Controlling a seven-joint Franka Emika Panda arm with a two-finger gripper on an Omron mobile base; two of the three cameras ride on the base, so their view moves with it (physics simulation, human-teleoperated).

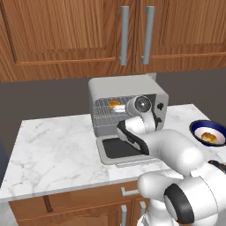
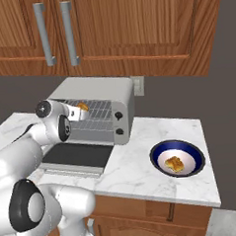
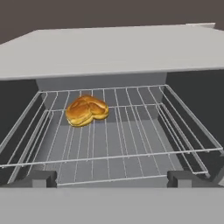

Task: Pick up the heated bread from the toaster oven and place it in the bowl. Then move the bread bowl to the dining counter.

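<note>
I am holding my gripper level in front of the open toaster oven, its two dark fingertips spread wide apart with nothing between them. They are sitting low at the front edge of the wire rack, apart from the bread. The heated bread is lying on that rack, toward the back and off to the left as my hand camera sees it; from the left base view it is showing as a small golden lump behind my wrist. The oven's dark-glass door is lying dropped flat on the marble worktop. Off to the oven's right, well apart from it, the blue-rimmed bowl is resting on the same worktop, and a small golden-orange piece is already sitting in its white inside. Wooden wall cabinets with grey bar handles are hanging above.
</note>
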